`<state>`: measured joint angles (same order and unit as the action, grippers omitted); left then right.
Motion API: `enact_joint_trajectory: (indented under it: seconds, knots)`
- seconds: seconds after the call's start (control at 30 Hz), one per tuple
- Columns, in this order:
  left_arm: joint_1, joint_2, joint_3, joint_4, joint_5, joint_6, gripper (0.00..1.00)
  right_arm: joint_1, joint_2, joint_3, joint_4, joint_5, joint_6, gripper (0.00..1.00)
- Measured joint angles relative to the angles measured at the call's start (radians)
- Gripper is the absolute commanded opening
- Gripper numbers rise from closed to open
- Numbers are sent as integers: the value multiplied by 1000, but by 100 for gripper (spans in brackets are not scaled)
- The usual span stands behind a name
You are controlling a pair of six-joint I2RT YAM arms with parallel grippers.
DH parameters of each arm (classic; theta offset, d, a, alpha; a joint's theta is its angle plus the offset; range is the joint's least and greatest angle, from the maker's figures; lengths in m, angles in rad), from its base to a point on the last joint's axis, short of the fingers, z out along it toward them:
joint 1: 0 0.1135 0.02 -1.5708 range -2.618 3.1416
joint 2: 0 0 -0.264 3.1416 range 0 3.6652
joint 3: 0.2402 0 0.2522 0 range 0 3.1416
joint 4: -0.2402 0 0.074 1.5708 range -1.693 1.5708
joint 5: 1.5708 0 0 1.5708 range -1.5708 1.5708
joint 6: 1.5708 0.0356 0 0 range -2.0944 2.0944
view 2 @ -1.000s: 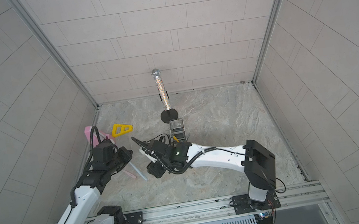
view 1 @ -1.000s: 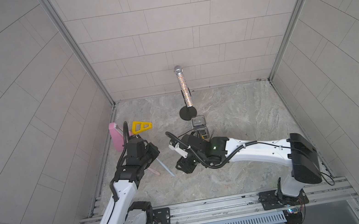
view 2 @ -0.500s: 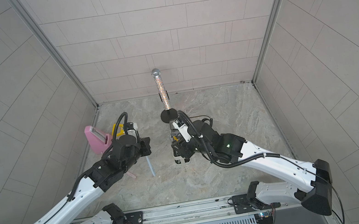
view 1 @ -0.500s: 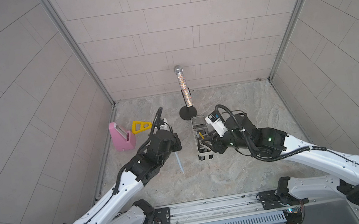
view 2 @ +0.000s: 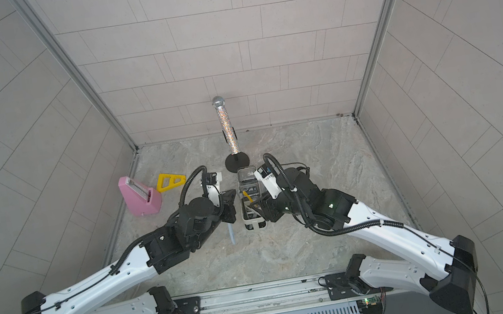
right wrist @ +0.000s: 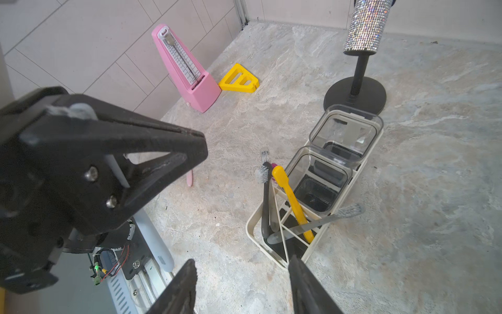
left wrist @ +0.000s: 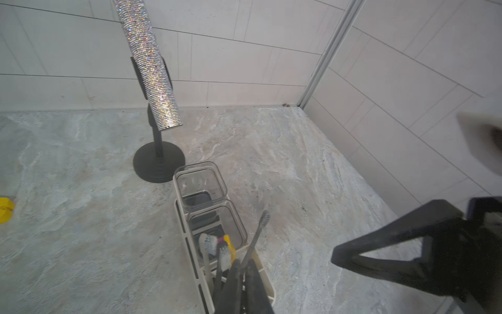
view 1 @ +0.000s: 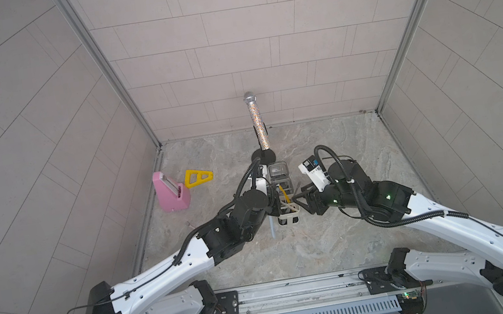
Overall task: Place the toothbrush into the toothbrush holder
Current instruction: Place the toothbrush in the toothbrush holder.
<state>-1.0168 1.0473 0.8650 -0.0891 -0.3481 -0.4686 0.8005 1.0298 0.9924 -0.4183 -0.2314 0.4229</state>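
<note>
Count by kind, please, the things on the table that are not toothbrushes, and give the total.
toothbrush holder: 1
glittery microphone on its stand: 1
pink metronome: 1
yellow triangular frame: 1
Total: 4

Just ahead of the right gripper (right wrist: 241, 293), fingers apart with nothing between them: the toothbrush holder (right wrist: 252, 231), cream, upright. Inside its near end, a yellow brush (right wrist: 292, 201) and three grey brushes (right wrist: 265, 204) (one leaning out over the rim). Beyond these, two clear boxes (right wrist: 316, 174) in the same holder. Off to the side, the left gripper (right wrist: 199, 146), closed on the pale toothbrush (right wrist: 154, 239). Farther off, a pink metronome (right wrist: 190, 78).
</note>
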Motion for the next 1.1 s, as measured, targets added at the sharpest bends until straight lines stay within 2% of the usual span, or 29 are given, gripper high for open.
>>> enact_joint_trajectory:
  seconds: [0.17,0.33,0.7,0.97,1.1]
  knots:
    - [0,-95,-88,76,57,-11,1,-10,-26,-30,73,-89,39,57]
    - [0,-151,-94,100,97,-14,0,2,-28,-129,222,-222,130,57]
    - [0,-149,-95,190,210,-59,0,159,20,-159,401,-312,194,55]
    - [0,-159,-96,215,241,-82,0,190,72,-159,413,-303,182,45]
    - [1,-174,-98,212,243,-84,0,190,72,-156,415,-299,173,30]
